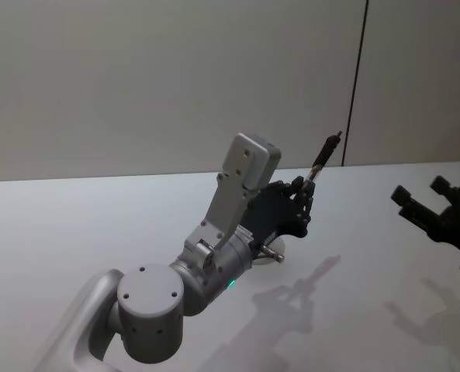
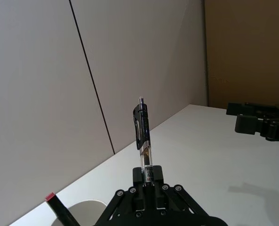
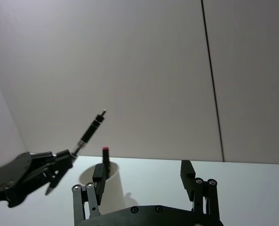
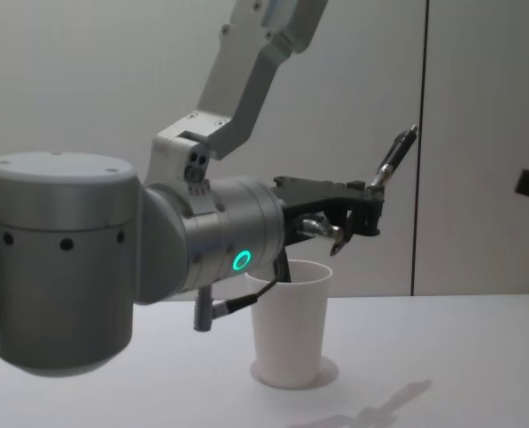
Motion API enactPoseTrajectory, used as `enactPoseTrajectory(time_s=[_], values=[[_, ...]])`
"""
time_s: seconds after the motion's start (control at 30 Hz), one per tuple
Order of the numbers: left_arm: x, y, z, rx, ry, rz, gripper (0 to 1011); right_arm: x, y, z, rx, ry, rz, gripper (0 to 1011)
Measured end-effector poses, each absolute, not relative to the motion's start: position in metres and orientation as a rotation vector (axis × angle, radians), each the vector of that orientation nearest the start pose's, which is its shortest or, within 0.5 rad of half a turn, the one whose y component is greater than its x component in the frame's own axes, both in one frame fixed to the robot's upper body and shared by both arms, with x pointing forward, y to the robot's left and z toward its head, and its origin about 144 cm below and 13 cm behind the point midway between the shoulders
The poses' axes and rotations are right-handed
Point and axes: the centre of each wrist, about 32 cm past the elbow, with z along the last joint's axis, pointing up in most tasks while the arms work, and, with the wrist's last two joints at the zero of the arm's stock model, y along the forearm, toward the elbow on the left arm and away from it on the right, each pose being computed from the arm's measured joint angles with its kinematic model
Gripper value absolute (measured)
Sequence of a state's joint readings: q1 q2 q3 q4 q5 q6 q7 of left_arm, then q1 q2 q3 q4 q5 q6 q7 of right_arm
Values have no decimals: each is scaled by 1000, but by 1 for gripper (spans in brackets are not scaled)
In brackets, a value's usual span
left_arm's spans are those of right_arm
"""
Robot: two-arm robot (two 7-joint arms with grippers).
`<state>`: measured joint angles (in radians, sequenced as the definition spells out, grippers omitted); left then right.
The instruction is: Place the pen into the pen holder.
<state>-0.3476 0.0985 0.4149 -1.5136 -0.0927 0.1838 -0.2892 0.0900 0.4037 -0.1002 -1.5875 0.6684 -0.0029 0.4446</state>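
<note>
Left claw point(image 1: 306, 190): your working arm. It is raised off the surface point(image 1: 98, 225) and pinches the pen point(image 1: 323, 159) low on the barrel, fingers pressed together on it. In the left wrist view the pen point(image 2: 143, 132) stands straight out from between the fingers of the claw point(image 2: 147, 181), clip end farthest from them.

Pen attitude: in the chest view the pen point(image 4: 393, 160) is tilted. Its long upper part slants up and away beyond the claw point(image 4: 360, 207), and its short writing end pokes out below the fingers.

Pen holder point(image 4: 291, 321): a white paper cup, upright on the surface point(image 4: 442, 357). It is below the left claw and a little back from the fingertips, toward the wrist. The pen's lower tip hangs above the rim region, close to it but apart. Whether the tip is over the opening or just outside it, you cannot tell.

Cup contents: a second pen with a red cap point(image 2: 52, 200) leans inside the holder point(image 2: 85, 207), beneath the claw.

Right claw point(image 1: 421, 194): well apart from the left claw, off to its side, above the surface and gripping nothing. In the right wrist view its fingers point(image 3: 187, 173) are spread wide. At and behind the left finger you see the holder point(image 3: 112, 186) and the red-capped pen point(image 3: 105, 153), and left of that finger the left claw point(image 3: 66, 157) with the pen point(image 3: 90, 132).
</note>
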Motion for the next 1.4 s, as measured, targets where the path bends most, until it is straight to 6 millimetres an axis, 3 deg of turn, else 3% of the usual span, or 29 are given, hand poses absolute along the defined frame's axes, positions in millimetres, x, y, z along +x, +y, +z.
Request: enactPoseTrajectory(time_s=[0.8,1.4], values=[[525,127,1232,62,-130,891,137,530,-291,1185,491,330,-771,1001],[525,127,1232,62,-130,891,137,558,-269,1181,559,447,-694,1001]])
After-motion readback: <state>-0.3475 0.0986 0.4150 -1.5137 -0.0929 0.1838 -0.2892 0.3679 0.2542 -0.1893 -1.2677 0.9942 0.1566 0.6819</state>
